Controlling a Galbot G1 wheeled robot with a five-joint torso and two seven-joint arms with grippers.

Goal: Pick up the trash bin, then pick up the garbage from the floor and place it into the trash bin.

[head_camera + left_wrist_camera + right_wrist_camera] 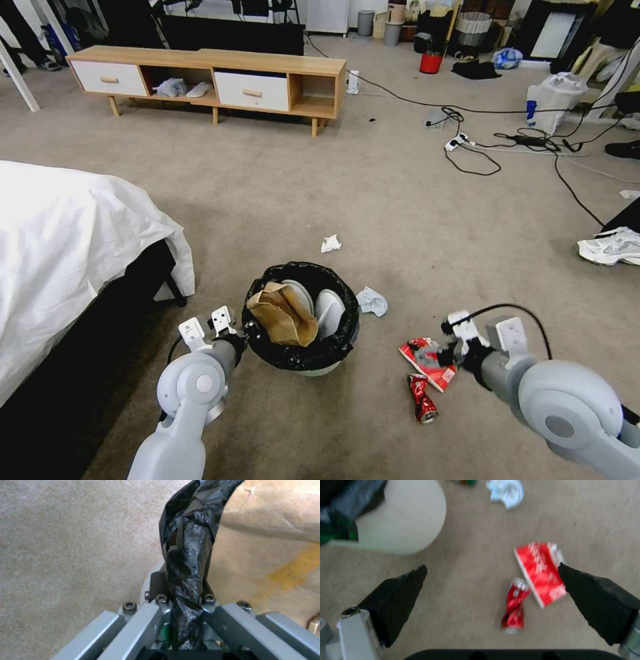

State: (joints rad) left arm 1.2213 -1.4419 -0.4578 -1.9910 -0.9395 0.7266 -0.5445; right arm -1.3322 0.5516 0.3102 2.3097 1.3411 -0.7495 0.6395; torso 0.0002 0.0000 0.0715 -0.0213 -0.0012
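Note:
The trash bin (301,359), white with a black bag over its rim, stands low in front of me on the floor (400,220). My left gripper (248,328) is shut on its rim; in the left wrist view the black bag (186,555) is pinched in the gripper (186,605). A crumpled brown paper bag (283,313) (266,555) lies inside the bin. My right gripper (435,353) (491,567) hangs open above a red-and-white carton (433,367) (541,572) and a crushed red can (421,398) (514,605). Two crumpled tissues (331,243) (373,301) (505,491) lie beyond the bin (403,525).
A bed with a white sheet (67,233) fills the left side. A low wooden cabinet (213,80) stands at the back. Cables and a power strip (493,143), a large white plastic bag (553,100) and a white shoe (610,245) lie to the right. A red bucket (431,62) stands far back.

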